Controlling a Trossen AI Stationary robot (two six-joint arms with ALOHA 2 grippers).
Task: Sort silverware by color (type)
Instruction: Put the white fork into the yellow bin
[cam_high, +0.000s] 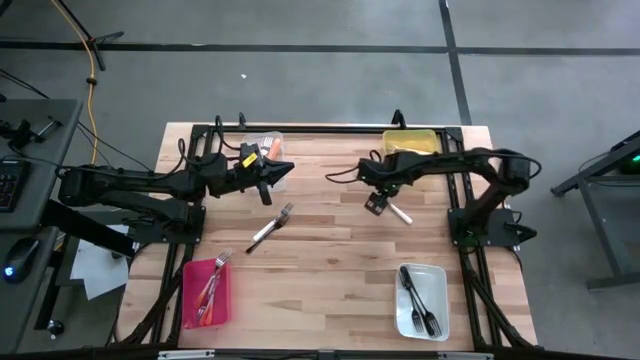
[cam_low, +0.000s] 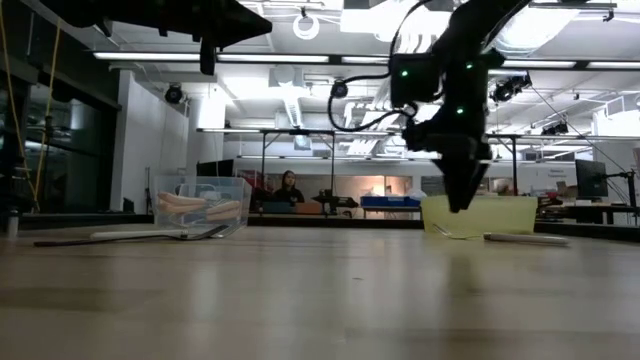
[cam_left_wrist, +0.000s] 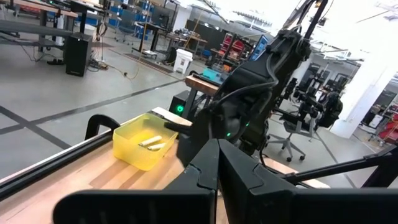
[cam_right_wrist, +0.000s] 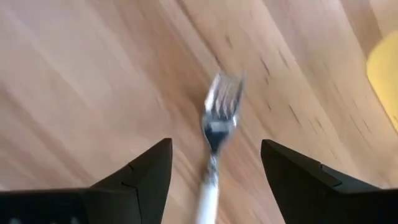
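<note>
On the left of the wooden plank worktop, a pink rectangular plastic bin holds red-handled forks, their metal tines toward the far end of the bin. The left gripper hangs above the worktop with its fingers pressed together, holding nothing. Just behind them sits a clear rectangular plastic bin with orange-handled utensils inside. In front of these fingers, a little apart, a dark-handled metal fork lies flat and slanted on the bare wood, tines toward the fingers.

The right gripper is tipped down over the middle of the worktop, its fingers partly open and empty. Between them, below on the wood, lies a white-handled fork: thin, with a shiny metal head and a pale slim handle. In the high view its handle shows just beside the fingers. Behind these fingers stands a yellow translucent rectangular bin with pale utensils in it.

Well in front of the right fingers, a white rectangular tray carries black-handled forks lying side by side.
</note>
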